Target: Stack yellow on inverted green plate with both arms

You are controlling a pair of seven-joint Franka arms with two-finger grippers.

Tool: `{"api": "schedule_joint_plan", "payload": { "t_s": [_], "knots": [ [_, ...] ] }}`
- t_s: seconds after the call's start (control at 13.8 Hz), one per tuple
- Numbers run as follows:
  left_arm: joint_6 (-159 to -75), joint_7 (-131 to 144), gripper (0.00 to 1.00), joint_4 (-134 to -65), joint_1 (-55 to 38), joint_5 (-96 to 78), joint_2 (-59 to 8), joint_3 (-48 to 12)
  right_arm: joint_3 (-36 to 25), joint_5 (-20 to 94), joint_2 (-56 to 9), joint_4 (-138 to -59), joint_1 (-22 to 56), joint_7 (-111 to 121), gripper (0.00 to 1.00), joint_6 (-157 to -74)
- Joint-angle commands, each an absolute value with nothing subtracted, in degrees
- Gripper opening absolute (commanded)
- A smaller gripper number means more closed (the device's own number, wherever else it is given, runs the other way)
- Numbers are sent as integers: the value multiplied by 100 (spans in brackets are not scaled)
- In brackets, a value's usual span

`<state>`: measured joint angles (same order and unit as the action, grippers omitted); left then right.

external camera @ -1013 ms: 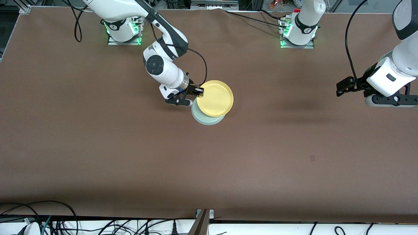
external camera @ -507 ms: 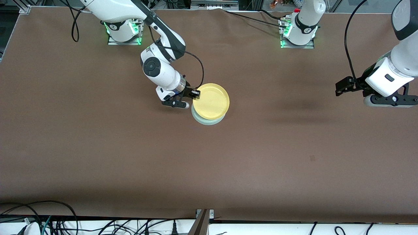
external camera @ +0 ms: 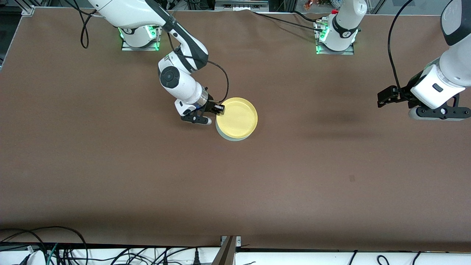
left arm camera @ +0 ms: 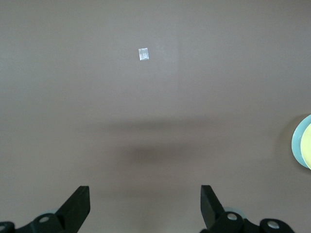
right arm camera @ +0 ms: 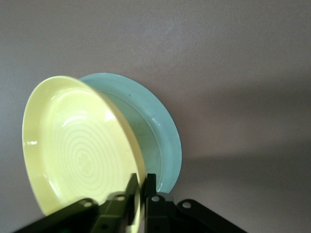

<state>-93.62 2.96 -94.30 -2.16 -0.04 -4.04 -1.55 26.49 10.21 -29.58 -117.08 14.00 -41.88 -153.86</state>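
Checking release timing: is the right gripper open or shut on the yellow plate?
Shut. The right gripper pinches the yellow plate rim over the green plate.

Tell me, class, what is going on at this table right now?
The right tool grips the rim of the yellow plate, holding it over the upside-down green plate on the brown table; it almost covers the green one. The left tool waits, open, above bare table at the left arm's end.
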Motion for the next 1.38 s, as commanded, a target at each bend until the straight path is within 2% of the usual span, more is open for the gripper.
{"api": "schedule_joint_plan", "payload": {
  "t_s": [0.0,0.07,0.36,0.43,0.65,0.8,1.16,1.3],
  "knots": [
    [-9255,202,100,-9466,-193,114,-316,-220,2540,940,-2927,-11751,1468,-4192,80,-15513],
    [-9203,185,100,-9466,-193,106,-316,-220,2540,940,-2909,-11751,1450,-4192,100,-15513],
    [-9193,211,100,-9475,-193,105,-325,-220,2321,888,-2463,-11690,1415,-4131,100,-15390],
    [-9193,211,100,-9475,-193,105,-325,-220,2181,879,-2252,-11585,1415,-4079,100,-15111],
    [-9202,211,100,-9475,-193,114,-325,-220,1794,879,-1881,-10533,1415,-3938,100,-13322],
    [-9202,211,100,-9475,-193,114,-334,-220,1531,827,-1549,-10091,1415,-3754,100,-12440],
    [-9211,211,100,-9483,-193,114,-334,-220,608,817,-222,-9906,1415,-2754,100,-10911],
    [-9211,211,100,-9483,-193,114,-334,-220,178,809,95,-9809,1415,-2279,100,-10164]
  ]
}}
